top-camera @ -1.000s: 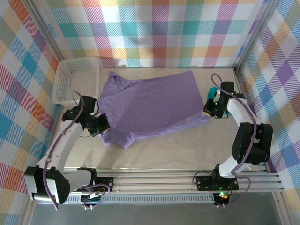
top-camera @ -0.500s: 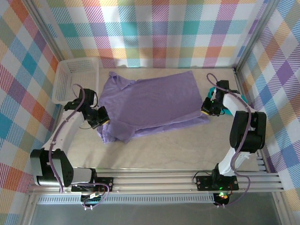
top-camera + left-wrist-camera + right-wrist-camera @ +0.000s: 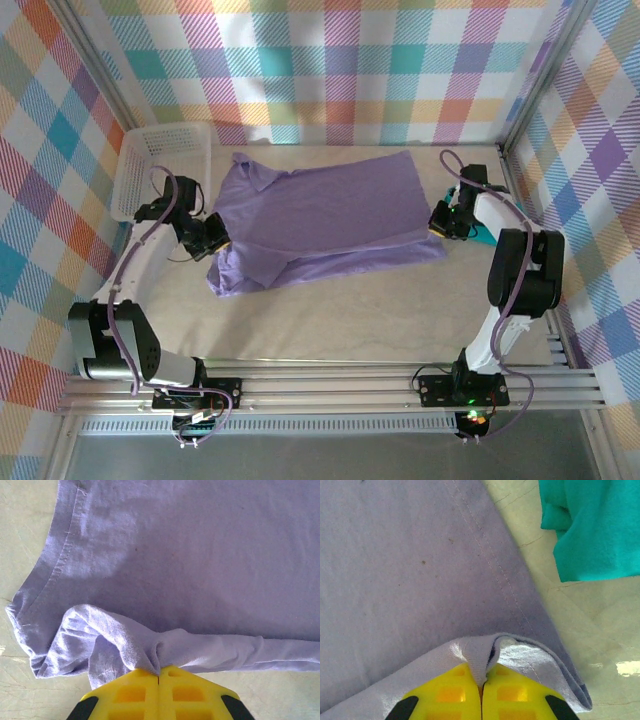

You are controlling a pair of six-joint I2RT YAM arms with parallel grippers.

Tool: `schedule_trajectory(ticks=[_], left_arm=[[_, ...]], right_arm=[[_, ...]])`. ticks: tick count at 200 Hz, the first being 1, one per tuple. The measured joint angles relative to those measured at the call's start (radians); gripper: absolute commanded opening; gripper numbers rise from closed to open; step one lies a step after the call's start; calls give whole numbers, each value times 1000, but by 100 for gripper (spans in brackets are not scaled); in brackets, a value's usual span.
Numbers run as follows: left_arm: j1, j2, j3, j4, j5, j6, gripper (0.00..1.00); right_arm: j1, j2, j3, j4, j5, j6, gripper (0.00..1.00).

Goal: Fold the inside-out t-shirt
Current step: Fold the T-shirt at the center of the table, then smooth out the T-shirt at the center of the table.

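**Carrying the near edge toward twelve o'clock, both grippers clamped on cloth**

Seen from above, the large, soft, light purple cotton t-shirt (image 3: 320, 210) lies spread across the middle of the pale table (image 3: 350, 320). Its collar end points to ten o'clock, toward the white plastic mesh basket (image 3: 150, 175). The left gripper (image 3: 214, 240) sits at the shirt's nine o'clock edge and the right gripper (image 3: 441, 222) at its three o'clock edge.

Both have moved away from the arm bases over the last second, dragging the near edge with them. That edge lay lower on the table a second ago. It now sits closer to the shirt's middle, and the bunched corner at seven o'clock has drawn inward. More bare table shows at six o'clock.

The left wrist camera shows the yellow jaws of the left gripper (image 3: 158, 672) pressed together on a gathered ridge of purple fabric (image 3: 200, 555), with a crumpled flap trailing to eight o'clock. The right wrist camera shows the right gripper (image 3: 481, 680) likewise pinched shut on a folded lip of the hem (image 3: 395, 555). A smaller teal-green cloth (image 3: 590, 525) lies apart at two o'clock, not caught.

I judge this a lengthwise fold in mid-carry, with the near half not yet laid over the far half. The slack left corner may land wrinkled.
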Motion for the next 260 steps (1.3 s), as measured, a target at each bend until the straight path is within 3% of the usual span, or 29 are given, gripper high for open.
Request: schedule_trajectory(ticks=[63,85,113,129,164,191,212,260], left_arm=[[28,85,38,27,-3,3,0],[32,153,64,49,-5,2,0],[35,282,116,101,-38,-18,29],[37,356,149,137,-55,-43,41],[40,376,160,184,-123,-60,51],[40,182,4,268,-130,-101,57],[38,-3,-145,309,-76,-132,57],[33,-108,-359,338,-5,-156,52]], right_arm=[[6,52,58,0,0,0,6],[11,101,109,1,0,1,11],[19,215,237,1,10,17,35],[20,266,295,12,27,11,41],[20,245,294,21,42,0,45],[50,81,120,77,1,-4,46],[183,-44,9,121,-49,-27,47],[745,-57,-35,317,-114,-210,56]])
